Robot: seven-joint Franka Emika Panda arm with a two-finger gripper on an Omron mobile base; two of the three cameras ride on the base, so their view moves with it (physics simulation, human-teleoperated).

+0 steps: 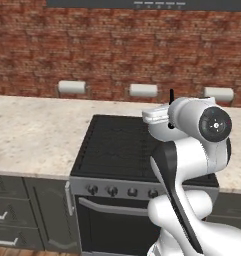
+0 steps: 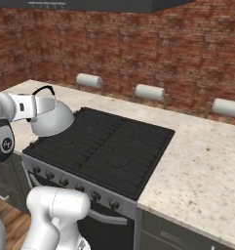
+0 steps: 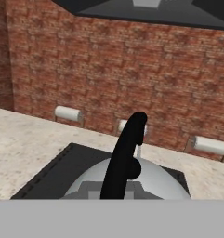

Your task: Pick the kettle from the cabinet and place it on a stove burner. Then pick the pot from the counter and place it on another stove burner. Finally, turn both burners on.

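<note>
Silvery-white domed kettle with its thin black arched handle hangs above the flat black cooktop, pinched by the pressed-together tool. Not yet set down (pot and burner knobs remain). Count: one kettle, one cooktop, three white wall rolls.

I stand in a kitchen: range at my 12 o'clock, stone counter beside it, brick wall behind.
</note>
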